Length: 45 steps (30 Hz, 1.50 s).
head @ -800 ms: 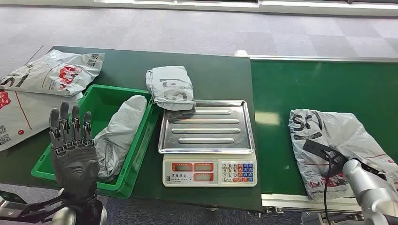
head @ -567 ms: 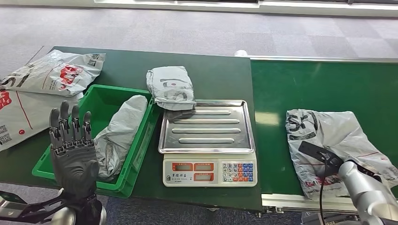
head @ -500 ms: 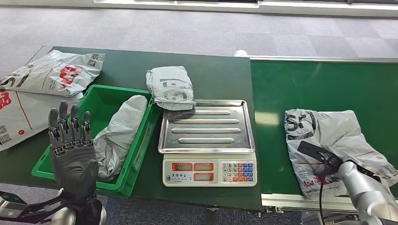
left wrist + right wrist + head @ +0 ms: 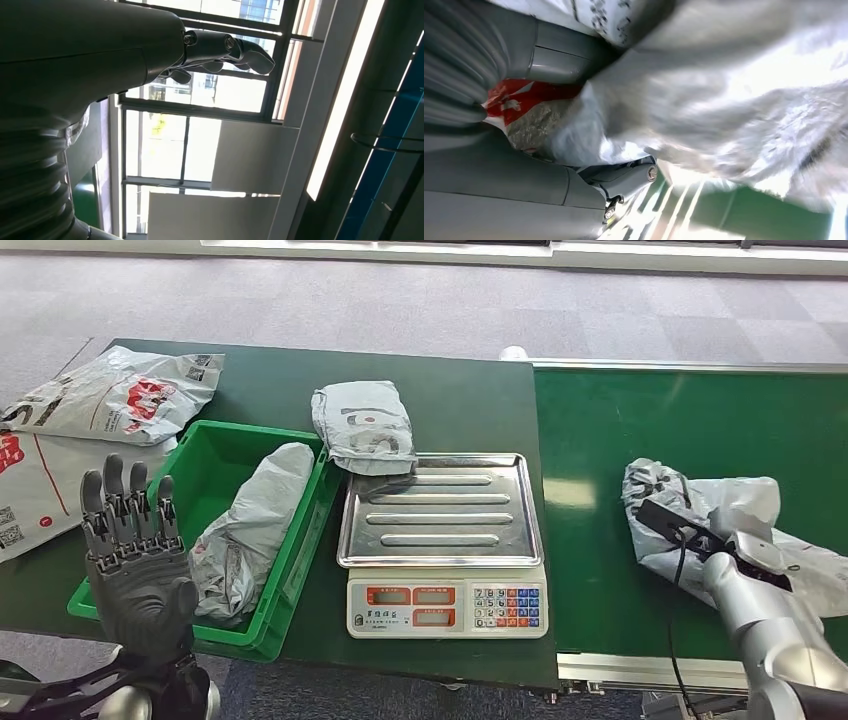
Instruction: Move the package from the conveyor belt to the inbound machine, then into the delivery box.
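Green conveyor belt (image 4: 690,420) on the right, dark green table (image 4: 450,400) on the left: near the belt's front edge the right hand (image 4: 745,555) grasps the crumpled grey package (image 4: 740,505), bunched up off the belt. At the table's front left corner the left hand (image 4: 135,560) is raised, fingers spread and holding nothing, before the green delivery box (image 4: 215,455), with the scale (image 4: 445,540) at the table's right edge.
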Each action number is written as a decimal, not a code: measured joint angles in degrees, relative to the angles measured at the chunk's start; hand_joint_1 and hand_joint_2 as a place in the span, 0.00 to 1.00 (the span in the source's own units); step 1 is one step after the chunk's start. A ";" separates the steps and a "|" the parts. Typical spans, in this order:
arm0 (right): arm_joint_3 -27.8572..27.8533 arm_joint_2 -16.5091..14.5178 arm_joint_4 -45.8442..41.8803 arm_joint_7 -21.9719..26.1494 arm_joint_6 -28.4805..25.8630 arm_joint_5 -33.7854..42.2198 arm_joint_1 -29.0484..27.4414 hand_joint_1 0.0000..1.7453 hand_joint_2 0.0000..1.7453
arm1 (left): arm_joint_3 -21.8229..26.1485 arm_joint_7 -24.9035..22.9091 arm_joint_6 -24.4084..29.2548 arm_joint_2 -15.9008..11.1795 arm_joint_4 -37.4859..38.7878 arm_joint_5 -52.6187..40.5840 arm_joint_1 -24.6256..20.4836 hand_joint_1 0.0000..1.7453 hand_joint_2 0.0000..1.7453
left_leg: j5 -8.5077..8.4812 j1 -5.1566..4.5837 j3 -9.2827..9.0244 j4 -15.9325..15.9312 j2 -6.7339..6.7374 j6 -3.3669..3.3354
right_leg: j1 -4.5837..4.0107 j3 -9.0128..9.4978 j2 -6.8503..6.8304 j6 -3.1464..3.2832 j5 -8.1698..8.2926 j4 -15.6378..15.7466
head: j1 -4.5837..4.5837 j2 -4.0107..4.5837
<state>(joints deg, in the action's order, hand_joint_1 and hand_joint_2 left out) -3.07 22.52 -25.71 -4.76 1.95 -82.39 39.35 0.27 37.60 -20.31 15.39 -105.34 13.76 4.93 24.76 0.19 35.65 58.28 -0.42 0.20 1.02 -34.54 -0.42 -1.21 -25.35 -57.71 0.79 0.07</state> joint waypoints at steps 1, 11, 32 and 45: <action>0.66 -0.23 -2.24 -2.06 -2.15 -1.92 0.88 1.00 1.00 | 0.09 -0.34 0.22 0.04 -0.62 0.09 0.24 0.00 1.00 | -0.01 0.00 -0.01 0.00 0.00 0.00 | 0.00 -0.01 0.01 0.00 0.01 0.00 | 0.00 0.00; 9.23 -3.87 -36.91 3.12 2.75 -6.31 3.67 1.00 1.00 | 0.68 -1.75 -1.34 0.04 -1.62 1.55 0.47 0.00 1.00 | -0.02 0.05 -0.06 -0.03 0.04 0.04 | -0.05 -0.07 0.08 0.05 -0.03 0.00 | 0.00 0.00; 47.31 -16.11 -36.33 33.88 7.84 29.16 2.86 0.26 1.00 | -3.35 -0.86 -0.49 -0.84 8.07 3.56 -6.95 0.00 1.00 | -0.04 0.12 -0.11 -0.03 0.15 0.19 | -0.10 -0.14 0.33 0.12 0.00 0.00 | 0.02 0.00; 50.08 -16.48 -34.86 26.18 3.70 32.01 5.20 0.00 0.00 | -3.35 -0.26 0.61 -1.52 7.22 3.73 -5.28 0.00 1.00 | -0.05 0.16 -0.10 -0.01 0.13 0.20 | -0.13 -0.11 0.26 0.15 0.03 0.00 | 0.02 0.00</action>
<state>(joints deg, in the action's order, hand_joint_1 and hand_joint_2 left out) 47.01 6.05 -60.57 21.42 5.65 -50.37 44.55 -3.09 37.34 -19.70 13.87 -98.12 17.49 -0.36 24.71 0.35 35.55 58.28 -0.29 0.39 0.89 -34.64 -0.16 -1.06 -25.33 -57.70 0.81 0.07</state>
